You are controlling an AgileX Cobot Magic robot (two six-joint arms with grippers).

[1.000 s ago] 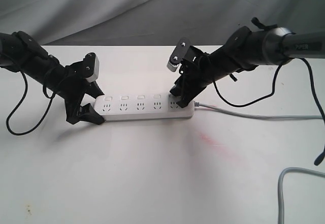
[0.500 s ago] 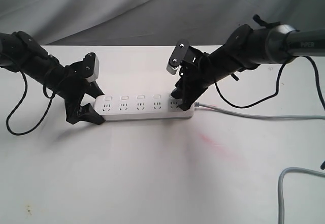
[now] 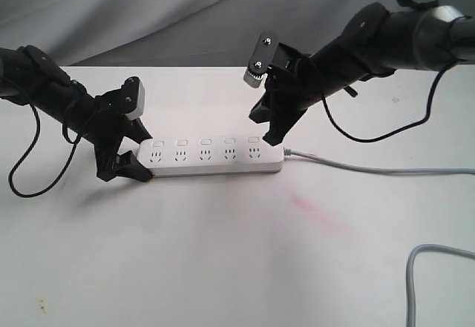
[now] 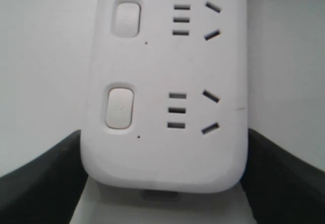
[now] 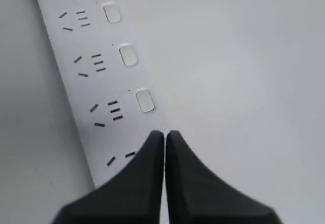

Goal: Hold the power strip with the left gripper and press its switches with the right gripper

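The white power strip (image 3: 211, 158) lies flat on the table, its grey cord (image 3: 371, 170) running off to the right. My left gripper (image 3: 125, 161) is shut on the strip's left end; in the left wrist view its black fingers (image 4: 40, 183) press both sides of the rounded end (image 4: 167, 153). The switches (image 3: 205, 142) run along the far edge, and two show close up (image 4: 120, 107). My right gripper (image 3: 273, 139) is shut with nothing in it and hangs a little above the strip's right end. Its tips (image 5: 165, 133) sit just past the nearest visible switch (image 5: 144, 101).
A second loop of grey cord (image 3: 415, 275) lies at the front right of the white table (image 3: 223, 253). A black cable (image 3: 22, 179) hangs from the left arm. A grey cloth backdrop (image 3: 185, 15) stands behind. A faint pink stain (image 3: 308, 207) marks the table.
My right gripper has risen off the strip's right end and drawn up and slightly back, uncovering the rightmost switch. The left gripper and the strip have not moved.
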